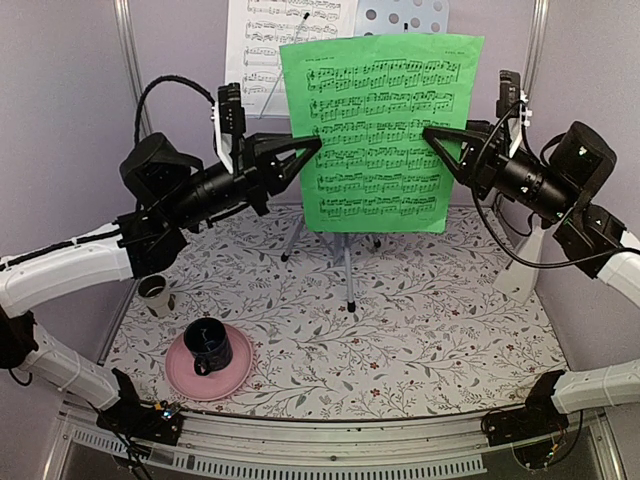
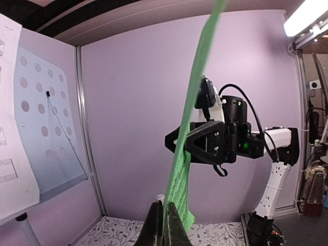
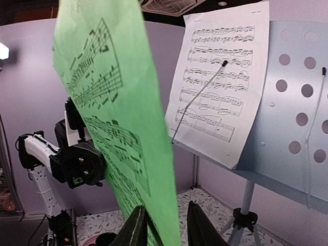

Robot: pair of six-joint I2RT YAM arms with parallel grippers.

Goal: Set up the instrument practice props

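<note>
my left gripper (image 1: 314, 146) clamped shut on left edge of green sheet (image 1: 385, 130), right gripper (image 1: 432, 134) jaws parted around right edge; sheet upright mid-air, music stand (image 1: 408, 15) directly behind it

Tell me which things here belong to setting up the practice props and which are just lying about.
Job: green sheet, white sheet, music stand, metronome.
Lying about: dark mug, pink plate, beige cup.
</note>
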